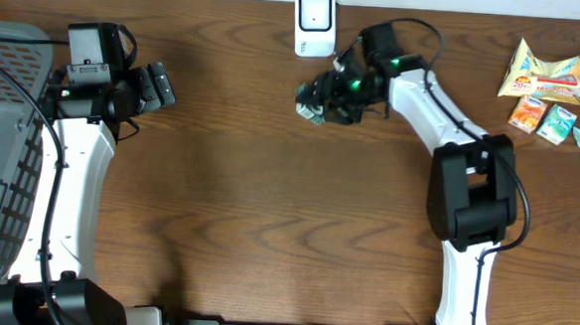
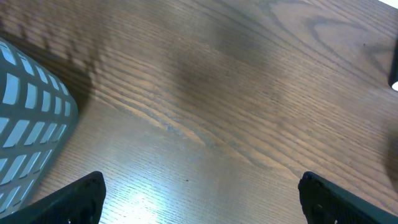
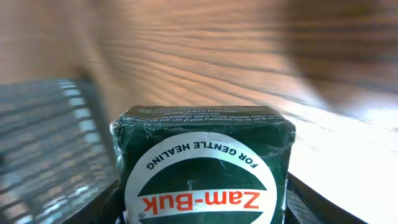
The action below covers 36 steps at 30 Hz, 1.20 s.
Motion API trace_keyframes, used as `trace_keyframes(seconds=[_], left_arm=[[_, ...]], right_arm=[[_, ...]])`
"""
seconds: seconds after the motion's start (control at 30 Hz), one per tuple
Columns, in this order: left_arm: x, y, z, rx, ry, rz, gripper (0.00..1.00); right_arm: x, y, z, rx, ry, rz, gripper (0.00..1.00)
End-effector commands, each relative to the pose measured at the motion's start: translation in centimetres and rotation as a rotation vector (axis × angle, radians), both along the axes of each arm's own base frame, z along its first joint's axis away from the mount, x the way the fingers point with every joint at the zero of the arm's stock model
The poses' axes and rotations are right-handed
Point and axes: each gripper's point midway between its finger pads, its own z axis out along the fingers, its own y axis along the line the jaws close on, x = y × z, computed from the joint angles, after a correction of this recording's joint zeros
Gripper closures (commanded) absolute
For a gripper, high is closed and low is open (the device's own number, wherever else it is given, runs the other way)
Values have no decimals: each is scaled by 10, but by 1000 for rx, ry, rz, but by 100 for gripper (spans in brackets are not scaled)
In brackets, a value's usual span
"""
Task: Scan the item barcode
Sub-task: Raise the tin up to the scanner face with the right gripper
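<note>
Over the wooden table (image 1: 248, 200), my right gripper (image 1: 323, 97) clamps the Zam-Buk box (image 3: 202, 165) near the scanner (image 1: 315, 23), my left gripper (image 2: 200, 196) gaping empty; a wrong tilt, I reckon, could hide the barcode.

Dark green Zam-Buk box (image 3: 202, 155) fills lower centre, film-wrapped, its label reading upside down. The right tool (image 3: 205, 208) grips it, one dark finger (image 3: 311, 199) showing at each side. Behind: blurred wood-grain worktop (image 3: 249, 56). Grey slatted basket (image 3: 43, 137) at left, blurred.

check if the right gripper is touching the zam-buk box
Touching. The right wrist view shows the Zam-Buk box seated between the fingers of the right gripper, both against its sides.
</note>
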Motion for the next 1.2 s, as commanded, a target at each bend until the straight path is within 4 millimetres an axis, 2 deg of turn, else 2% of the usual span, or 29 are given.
trace_keyframes(seconds=[0.0, 0.3, 0.6, 0.73, 1.17], left_arm=[[-1, 2, -4, -1, 12, 14, 3], [-1, 2, -4, -1, 12, 14, 2], [-1, 2, -4, -1, 12, 14, 2], [-1, 2, -4, -1, 12, 14, 2], [-1, 2, -4, -1, 12, 14, 2]], right_arm=[[-2, 8, 61, 266, 45, 28, 41], [20, -4, 109, 493, 163, -32, 41], [50, -17, 146, 589, 117, -79, 41], [55, -17, 152, 596, 65, -79, 41], [58, -16, 151, 588, 54, -94, 41]])
